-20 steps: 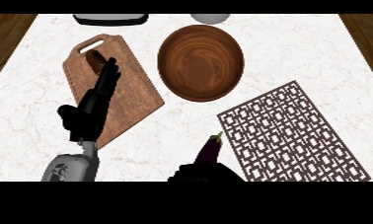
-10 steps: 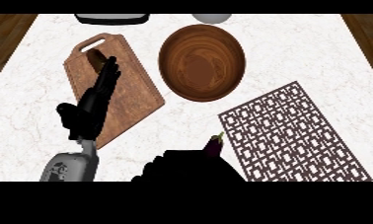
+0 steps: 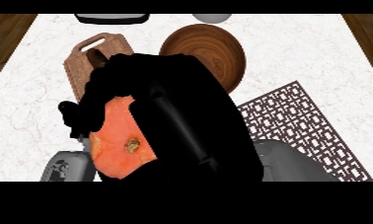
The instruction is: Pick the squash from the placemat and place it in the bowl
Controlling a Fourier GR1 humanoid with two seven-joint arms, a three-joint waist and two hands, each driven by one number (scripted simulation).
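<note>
An orange squash [image 3: 120, 141] is lifted close under the head view, at the lower left of centre. My right hand [image 3: 189, 114] is curled round it and fills the middle of the picture, with its grey forearm [image 3: 291, 164] coming in from the lower right. The brown wooden bowl [image 3: 211, 50] stands behind the hand at the upper centre, its near part hidden. The brown lattice placemat [image 3: 306, 124] lies to the right. My left hand [image 3: 70, 114] rests open on the cutting board, mostly hidden by the right hand.
A wooden cutting board [image 3: 87, 62] with a handle lies at the left. A dark appliance [image 3: 111, 18] and a grey round object [image 3: 212, 18] stand at the counter's back edge. Wood strips show at both far sides.
My right hand has risen from the lower edge up towards the head, carrying the orange squash, and now hides the eggplant and the placemat's left corner. The left hand has not moved.
</note>
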